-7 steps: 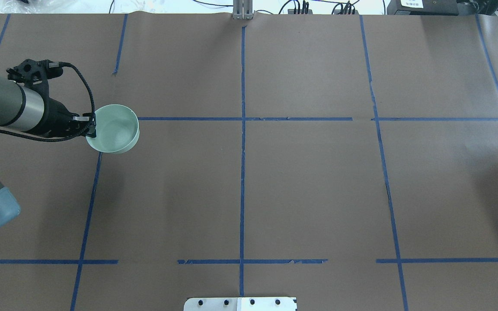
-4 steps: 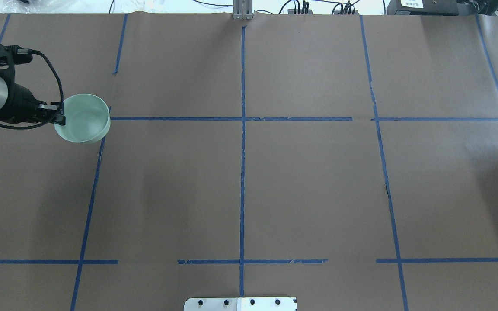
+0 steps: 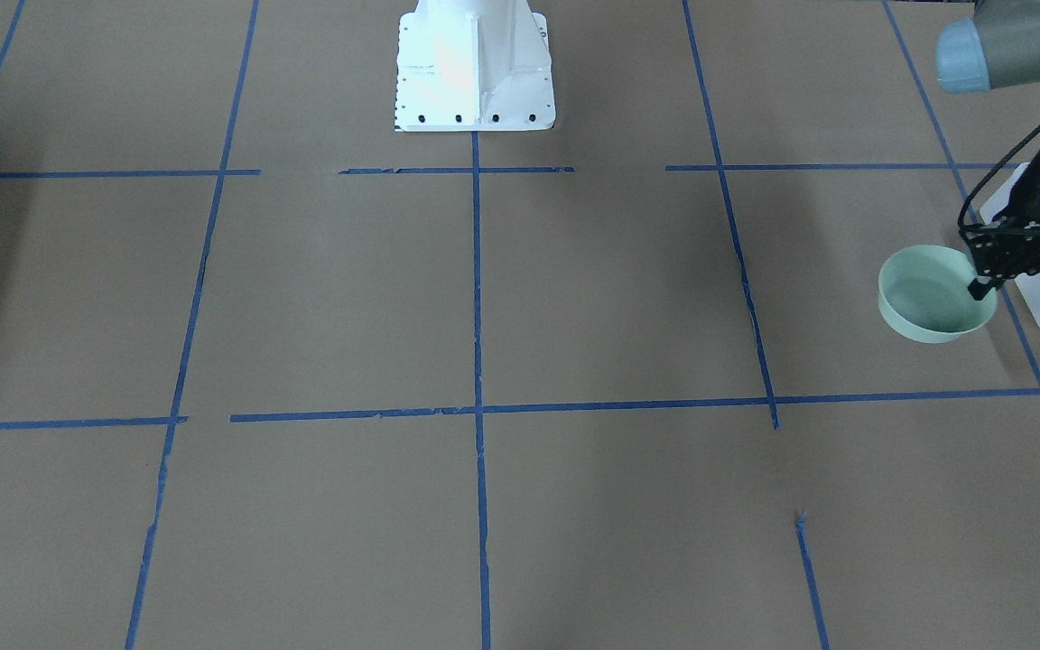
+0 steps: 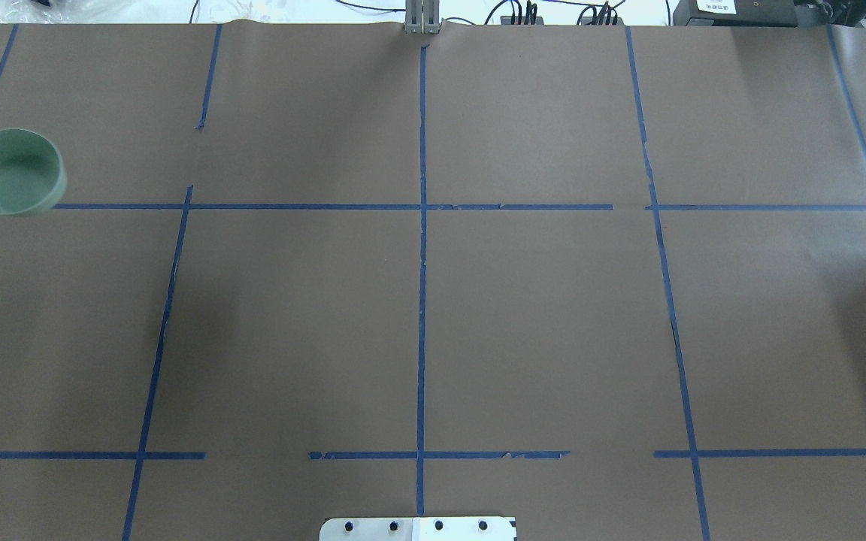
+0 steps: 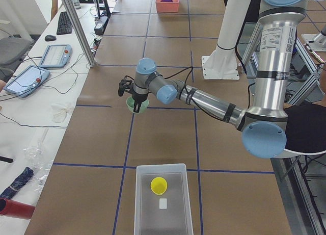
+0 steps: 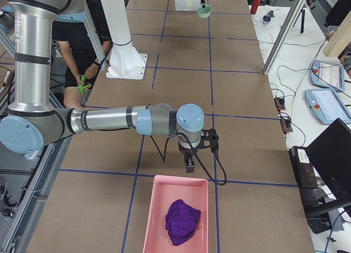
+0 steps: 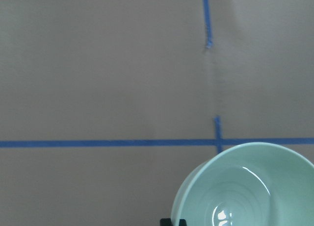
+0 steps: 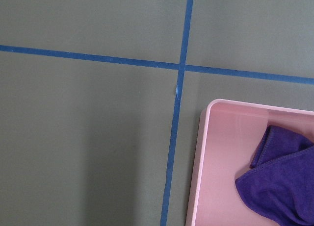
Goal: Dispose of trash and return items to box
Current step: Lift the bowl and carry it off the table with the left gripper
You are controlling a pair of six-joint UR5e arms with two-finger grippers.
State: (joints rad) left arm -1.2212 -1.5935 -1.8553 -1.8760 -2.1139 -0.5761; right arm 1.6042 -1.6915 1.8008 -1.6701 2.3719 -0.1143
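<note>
Glossy round bowl (image 4: 16,182) shifted left.

Table (image 4: 538,315) centre: bare paper, wide passage.
Left end: box (image 5: 175,210) with cup (image 5: 158,185) inside; bowl (image 3: 928,305) hangs raised near it.
Right end: tray (image 6: 159,220) holding cloth (image 6: 182,221), right gripper (image 6: 190,169) near its rim.

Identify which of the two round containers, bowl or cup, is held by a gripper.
The mint-green bowl, pinched at its rim by the left gripper; the yellow cup stands untouched inside the frosted bin.
</note>
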